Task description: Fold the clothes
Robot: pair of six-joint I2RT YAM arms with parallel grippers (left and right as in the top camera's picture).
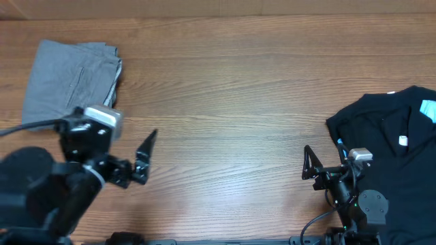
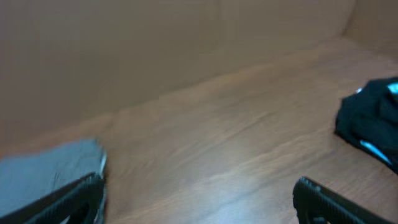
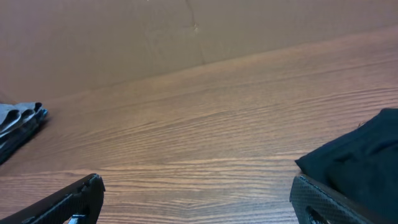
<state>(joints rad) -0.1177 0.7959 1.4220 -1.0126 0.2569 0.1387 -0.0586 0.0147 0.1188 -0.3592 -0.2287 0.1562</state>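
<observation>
Wood-grain table point(image 1: 225, 82) filling the overhead view. Grey shorts point(image 1: 71, 78) at far left, in a neat rectangle, long axis near to far; judged already folded. Black top point(image 1: 395, 156) at the right edge, spread loose, partly out of frame; judged the piece not yet folded. Left gripper point(image 1: 142, 160) near and just right of the shorts, jaws apart, holding nothing. Right gripper point(image 1: 325, 163) just left of the top, jaws apart, holding nothing. Left wrist view: left gripper point(image 2: 199, 208) wide apart over bare wood, grey shorts point(image 2: 43, 171) at left beside one finger, black top point(image 2: 370, 118) well apart at right. Right wrist view: right gripper point(image 3: 199, 205) wide apart, black top point(image 3: 360, 155) close by the right-hand finger, grey shorts point(image 3: 18, 124) probably the layered fabric at far left, seen edge-on. Coming move judged to fall to the right arm, much the nearer: a reach rightward onto the closest hem of the top.
</observation>
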